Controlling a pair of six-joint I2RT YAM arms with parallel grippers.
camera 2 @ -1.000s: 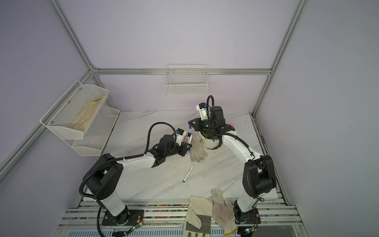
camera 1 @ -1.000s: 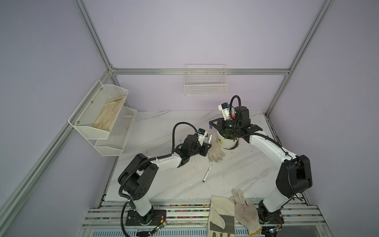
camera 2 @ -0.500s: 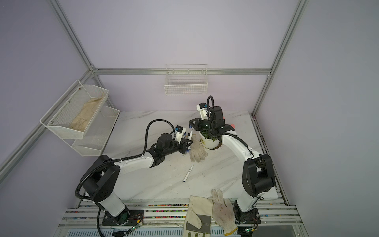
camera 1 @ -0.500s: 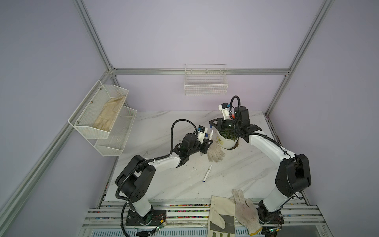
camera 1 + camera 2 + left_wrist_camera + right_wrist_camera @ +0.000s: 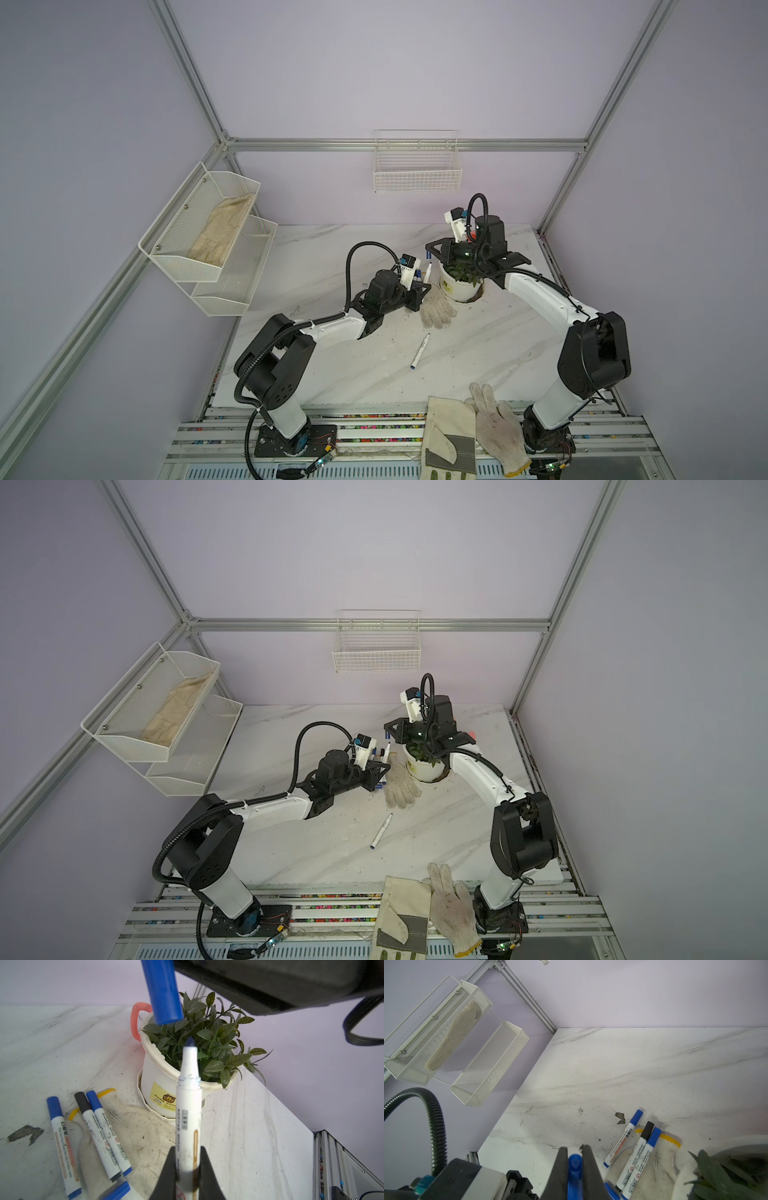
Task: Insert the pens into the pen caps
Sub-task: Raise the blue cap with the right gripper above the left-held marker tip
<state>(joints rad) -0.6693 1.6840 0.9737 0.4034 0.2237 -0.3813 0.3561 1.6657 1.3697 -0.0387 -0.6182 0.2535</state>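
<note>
Left gripper point(image 5: 188, 1169): closed narrow on the lower barrel of a pen point(image 5: 188, 1109), which leaves the upper length free to enter a cap.
Pen: stands straight out from the jaws, with its bare dark nib at the far end aimed toward the cap above it.
Right gripper point(image 5: 573, 1153): pinched shut around a blue cap point(image 5: 164, 991), with one end left clear to face the nib.
Gap: in the left wrist view the cap end is near the nib but apart from it, offset to one side and tilted off the pen's line. This looks like alignment, with insertion not yet begun.
Capped pens point(image 5: 97, 1136): three lie side by side below and beside the left gripper, partly on a glove point(image 5: 145, 1136). They are likely parked there as finished.
Loose pen point(image 5: 419, 351): flat on the table point(image 5: 311, 257), well apart from both grippers and toward the arm bases. It is probably waiting its turn.
Plant pot point(image 5: 162, 1084): just behind the meeting point and under the right gripper. A sideways slip could brush its leaves.
</note>
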